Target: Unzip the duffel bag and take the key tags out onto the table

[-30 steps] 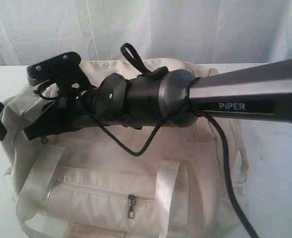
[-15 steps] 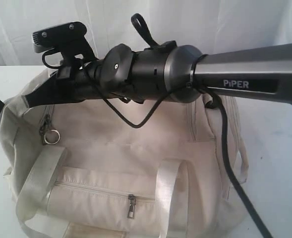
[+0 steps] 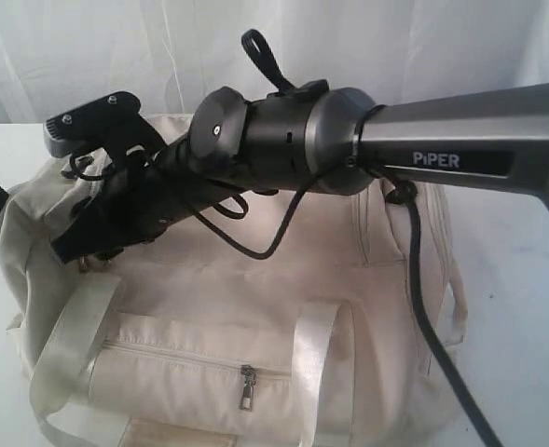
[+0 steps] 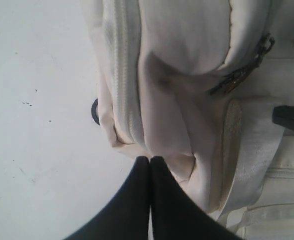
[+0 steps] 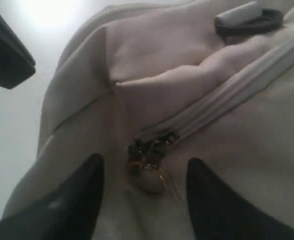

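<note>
The bag [image 3: 255, 307] lies on the white desk [image 3: 526, 307], its front pocket [image 3: 190, 372] zipped shut and facing the exterior view. At the bag's left end the left tool [image 4: 149, 160] is fully closed. Its two dark fingers are pressed flat together, tips against the fabric of the end corner; whether a fold is pinched between them cannot be told. Just off that end a small dark round object [image 4: 94, 111] peeps from under the bag, too hidden to name.

On the bag's top near the same end sits the main zip pull [image 5: 149, 175], shiny and blurred, and the zip line running away from it looks closed. The right tool [image 5: 144, 164] hovers over it with fingers spread wide, one on each side of the pull, gripping nothing. Its arm [image 3: 442, 163] reaches in from the bag's right side and lies across the whole top, hiding most of the main zip from the exterior view. The wrist camera [image 3: 92, 126] juts up above the bag's left end.

A black cable [image 3: 416, 298] hangs from the arm down the bag's right part. Two pale straps [image 3: 316, 363] cross the bag's front. A white curtain [image 3: 349, 47] hangs behind the bag.
</note>
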You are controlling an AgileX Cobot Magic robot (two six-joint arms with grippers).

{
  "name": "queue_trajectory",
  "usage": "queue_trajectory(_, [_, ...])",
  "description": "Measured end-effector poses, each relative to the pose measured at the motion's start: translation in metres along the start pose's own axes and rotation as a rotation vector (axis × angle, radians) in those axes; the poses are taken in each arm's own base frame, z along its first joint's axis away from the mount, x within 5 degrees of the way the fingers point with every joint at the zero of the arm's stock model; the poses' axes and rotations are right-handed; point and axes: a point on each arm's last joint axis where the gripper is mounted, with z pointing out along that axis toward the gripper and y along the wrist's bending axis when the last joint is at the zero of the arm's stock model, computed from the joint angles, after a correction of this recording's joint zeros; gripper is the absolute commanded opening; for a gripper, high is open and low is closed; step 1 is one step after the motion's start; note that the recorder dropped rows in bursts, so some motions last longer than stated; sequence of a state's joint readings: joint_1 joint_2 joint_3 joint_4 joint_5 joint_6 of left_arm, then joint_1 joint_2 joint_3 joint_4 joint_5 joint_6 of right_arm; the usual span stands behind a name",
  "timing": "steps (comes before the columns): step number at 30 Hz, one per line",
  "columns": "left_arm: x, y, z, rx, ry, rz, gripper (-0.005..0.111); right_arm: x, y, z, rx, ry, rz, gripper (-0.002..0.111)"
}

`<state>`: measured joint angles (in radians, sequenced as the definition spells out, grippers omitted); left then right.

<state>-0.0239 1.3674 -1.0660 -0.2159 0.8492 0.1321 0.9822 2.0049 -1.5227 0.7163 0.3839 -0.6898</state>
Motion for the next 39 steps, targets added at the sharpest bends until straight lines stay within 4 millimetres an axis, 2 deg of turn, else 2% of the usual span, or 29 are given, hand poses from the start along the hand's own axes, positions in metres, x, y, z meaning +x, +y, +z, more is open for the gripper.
queue_trajectory(6, [0.000,0.000,0.000,0.000,-0.002,0.000,0.000,0.010,-0.003,0.015,0.015,0.017,-0.003,0.053])
queue_trajectory(15, [0.000,0.000,0.000,-0.001,-0.004,0.000,0.000,0.020,0.008,0.039,0.050,-0.008,-0.024,0.051])
queue_trajectory(23, [0.000,0.000,0.000,-0.001,-0.004,0.002,0.000,0.024,0.006,0.046,0.072,-0.017,-0.024,0.038])
queue_trajectory(35, [0.000,0.000,0.000,-0.001,-0.004,0.002,0.000,0.030,0.005,0.051,0.066,0.003,-0.020,0.003])
queue_trajectory(39, [0.000,0.000,0.000,-0.001,-0.004,0.002,0.000,0.029,0.007,0.049,0.057,0.009,-0.020,0.000])
